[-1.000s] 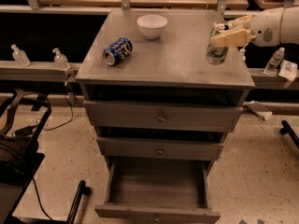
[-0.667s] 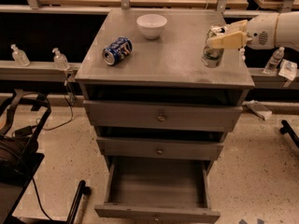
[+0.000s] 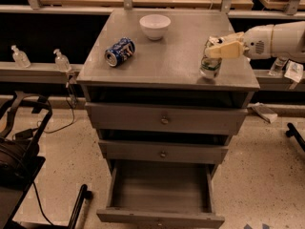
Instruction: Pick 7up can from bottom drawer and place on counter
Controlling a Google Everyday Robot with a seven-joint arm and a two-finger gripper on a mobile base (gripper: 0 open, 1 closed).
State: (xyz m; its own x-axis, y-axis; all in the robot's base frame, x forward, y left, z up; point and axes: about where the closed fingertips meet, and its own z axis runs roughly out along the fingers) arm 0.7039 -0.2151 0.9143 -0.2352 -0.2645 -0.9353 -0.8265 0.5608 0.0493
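Observation:
The 7up can [image 3: 209,67], pale green and white, stands upright on the counter [image 3: 167,63] near its front right corner. My gripper [image 3: 220,49] reaches in from the right on a white arm and is opening around the can's upper part, hiding its top. The bottom drawer [image 3: 161,187] is pulled open below, and its grey interior shows nothing inside.
A blue-and-white can [image 3: 119,51] lies on its side at the counter's left. A white bowl [image 3: 155,26] stands at the back middle. Two shallower knobbed drawers are closed. Small bottles [image 3: 62,60] stand on a ledge to the left. Black equipment [image 3: 19,147] stands on the floor at lower left.
My gripper has moved the 7up can down and to the left, so it now rests on the counter near the front right corner.

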